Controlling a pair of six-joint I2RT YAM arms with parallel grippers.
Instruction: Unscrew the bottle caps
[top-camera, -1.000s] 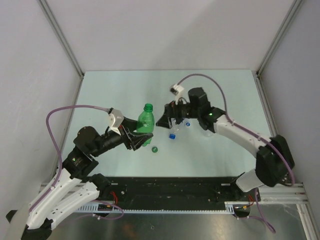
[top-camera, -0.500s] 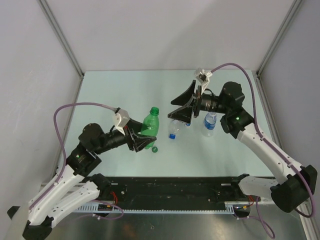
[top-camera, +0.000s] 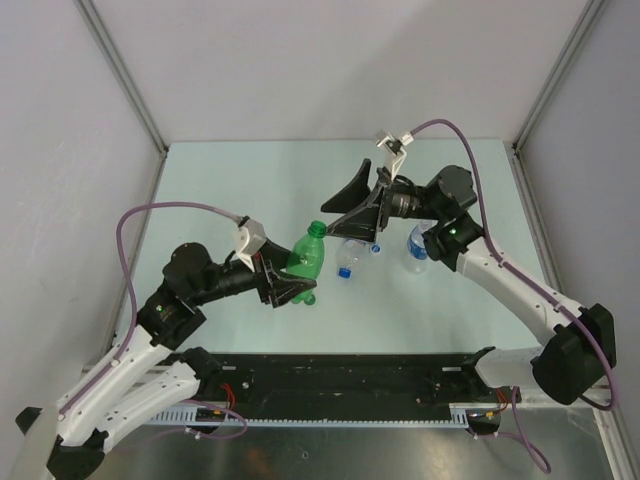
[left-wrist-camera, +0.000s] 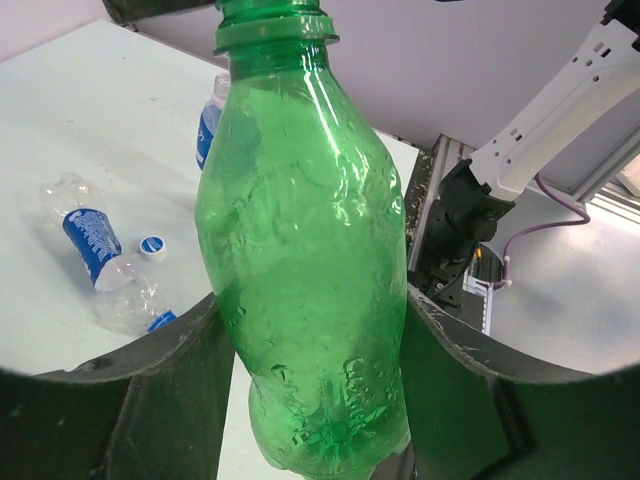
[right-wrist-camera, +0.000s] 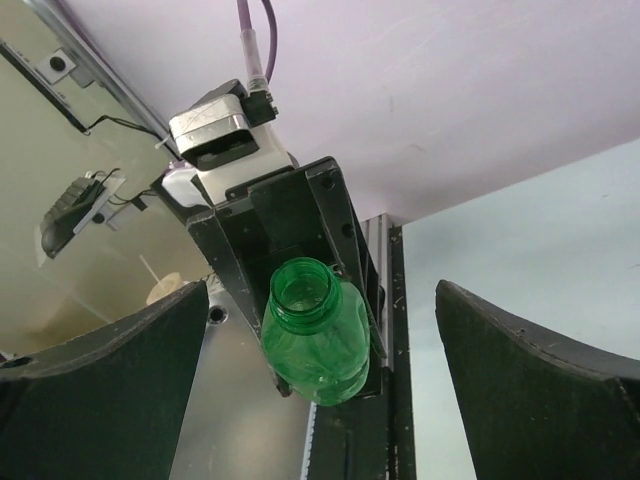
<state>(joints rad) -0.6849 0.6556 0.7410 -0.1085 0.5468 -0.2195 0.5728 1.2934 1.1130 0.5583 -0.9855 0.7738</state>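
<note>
The green bottle (top-camera: 308, 252) is off the tabletop (top-camera: 240, 180), gripped around its lower body by the left hand (top-camera: 296, 282) and leaning with its neck toward the right arm. The right wrist view looks straight down its mouth, which is plainly open with no cap on it, so that bottle counts as done. Its green cap lies on the tabletop, by the bottle's base in the top view. The right hand (top-camera: 332, 220) is spread wide with nothing between its fingers, poised just beyond the green bottle's neck and not touching it. Below it, a clear bottle (left-wrist-camera: 95, 245) with a blue label lies on its side on the tabletop, and a small loose blue cap (left-wrist-camera: 152, 246) sits just beside it, apart from any bottle. That suggests a second cap is off too, though the blue patch at the lying bottle's end looks like a cap still in place. A second clear bottle (top-camera: 418, 247) stands upright to the right, near the right arm's forearm. Its top looks clear, with no cap on it, so the lying bottle is most likely the one left to open. By that reading, two caps are off and one remains.
</note>
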